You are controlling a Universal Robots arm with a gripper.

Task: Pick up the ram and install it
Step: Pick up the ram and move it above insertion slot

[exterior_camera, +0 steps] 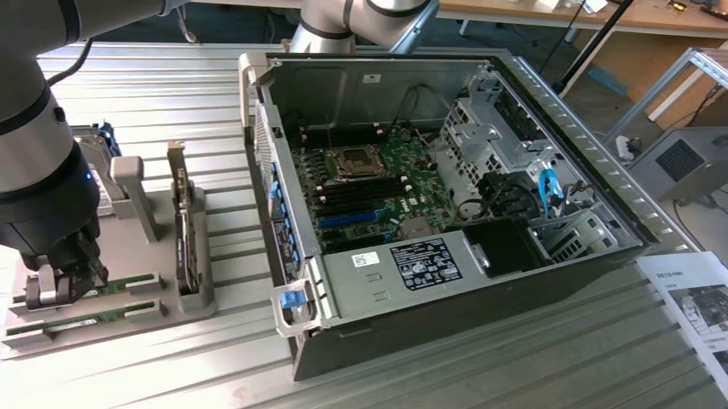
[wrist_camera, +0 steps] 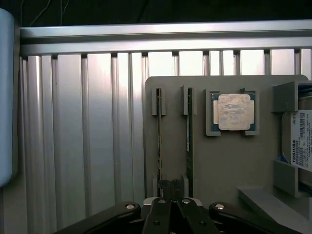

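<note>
Two green ram sticks lie on edge in a grey holder (exterior_camera: pixel 170 311) at the exterior view's left. My gripper (exterior_camera: pixel 60 288) is down on the farther ram (exterior_camera: pixel 119 283), with its fingers shut on the stick's end; the ram still sits in its holder slots. In the wrist view this ram (wrist_camera: pixel 159 136) runs as a thin line up from the closed gripper (wrist_camera: pixel 170 185), and the other ram (wrist_camera: pixel 189 141) lies alongside it. The nearer ram (exterior_camera: pixel 102 313) is untouched. The open computer case (exterior_camera: pixel 455 213) stands to the exterior view's right, its black motherboard slots (exterior_camera: pixel 364 192) exposed.
On the same holder stand a larger expansion card (exterior_camera: pixel 182 221), a processor chip (wrist_camera: pixel 233 112) in a frame, and a hard drive (wrist_camera: pixel 300 141). The ribbed metal table (exterior_camera: pixel 170 85) carries everything. A printed sheet (exterior_camera: pixel 694 298) lies at the exterior view's right edge.
</note>
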